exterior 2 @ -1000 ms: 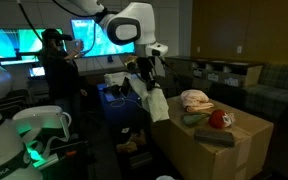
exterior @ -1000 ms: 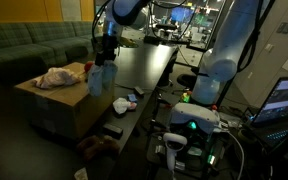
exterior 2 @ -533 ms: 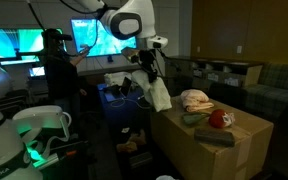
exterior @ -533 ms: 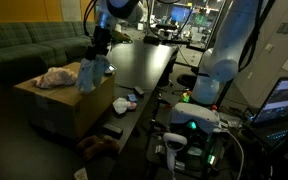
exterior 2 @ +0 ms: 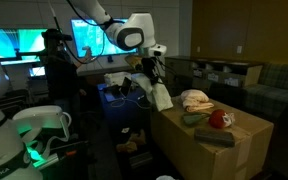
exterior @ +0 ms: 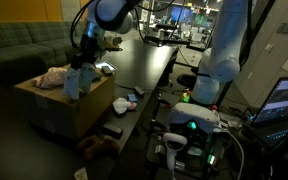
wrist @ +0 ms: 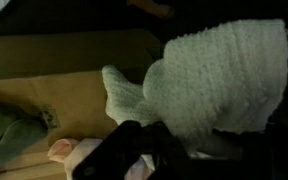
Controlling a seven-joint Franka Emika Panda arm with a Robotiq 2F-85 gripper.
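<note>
- In an exterior view, the arm reaches in from the top of the frame and its claw [exterior: 85,63] is clamped on a pale cloth [exterior: 76,81], which hangs limp over the right-hand part of a cardboard box [exterior: 54,108] at centre left.
- A pinkish bundle of fabric [exterior: 52,77] lies on the box top, just left of the hanging cloth.
- A long black worktop [exterior: 144,62] runs up the middle of the frame to the right of the box. A green sofa [exterior: 19,48] fills the upper left, and a brown plush toy [exterior: 98,145] lies on the dark worktop at bottom centre.
- In an exterior view from the opposite side, the cloth [exterior 2: 160,97] dangles at the box's left edge [exterior 2: 199,150]. The fabric bundle [exterior 2: 195,100], a red object [exterior 2: 220,119] and a green one [exterior 2: 192,119] rest on the box to its right.
- A person [exterior 2: 56,65] stands before lit screens [exterior 2: 14,45] at the left, in a dim room.
- In the wrist view, the knitted cloth [wrist: 219,85] fills the right of the frame, bunched at the dark claw at the bottom, above bare cardboard [wrist: 69,100].
</note>
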